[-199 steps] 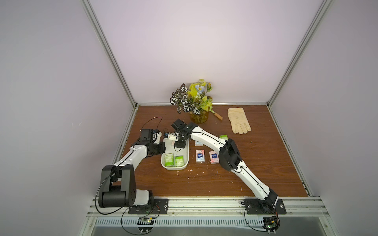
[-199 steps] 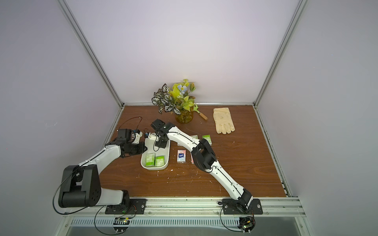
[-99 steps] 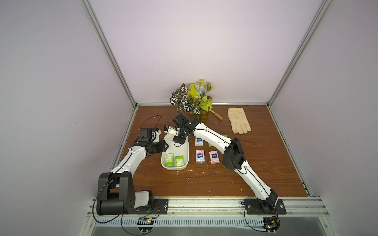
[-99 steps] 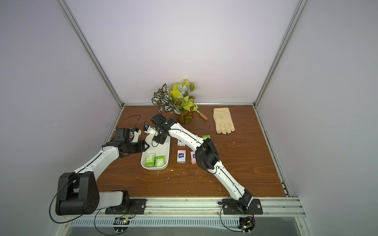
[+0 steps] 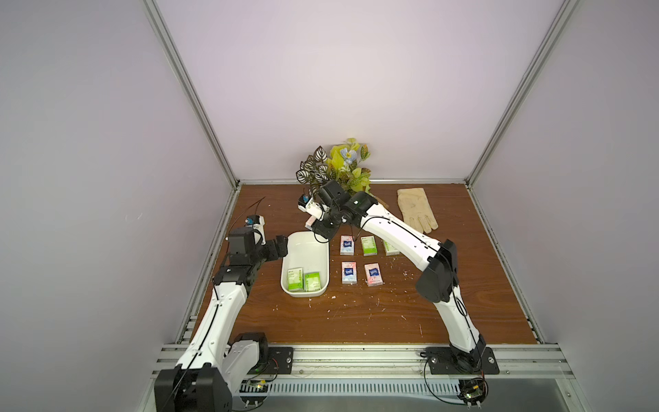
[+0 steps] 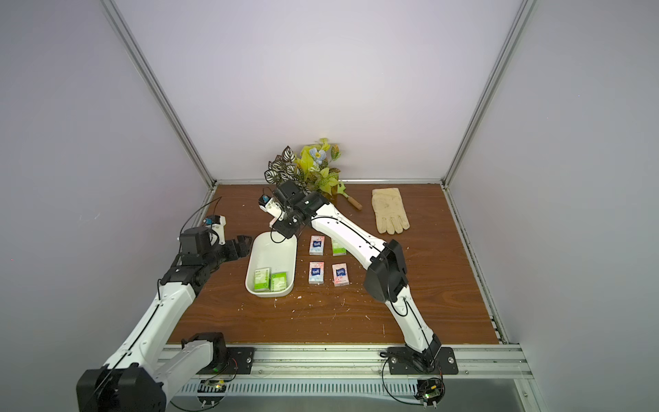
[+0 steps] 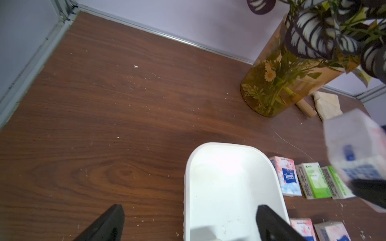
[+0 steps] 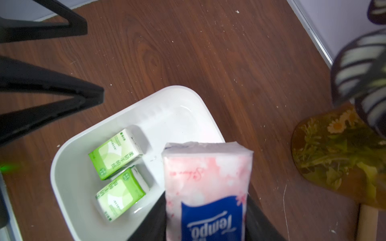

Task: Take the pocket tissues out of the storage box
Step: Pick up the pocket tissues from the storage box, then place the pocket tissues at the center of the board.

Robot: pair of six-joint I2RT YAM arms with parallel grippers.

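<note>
Right wrist view: the frame edge is cropping the pink packet (image 8: pixel 206 177) and both fingers (image 8: pixel 150 225) of my right pincer (image 8: pixel 206 198) gripping it. The plant pot (image 8: pixel 334 158) is blurring there.

Left wrist view: that packet is showing only as a blur at the border. The storage box (image 7: pixel 229 181) and my spread left pincer (image 7: pixel 190 208) are being cut off.

In both top views my right arm (image 5: pixel 392 232) is covering part of one green packet (image 5: pixel 391 248), and the packet print is reading too small.

Two pocket tissues (image 5: pixel 295 279) lie in the storage box (image 5: pixel 305 249), near end; five lie on the table (image 5: pixel 356 321), to its right.
</note>
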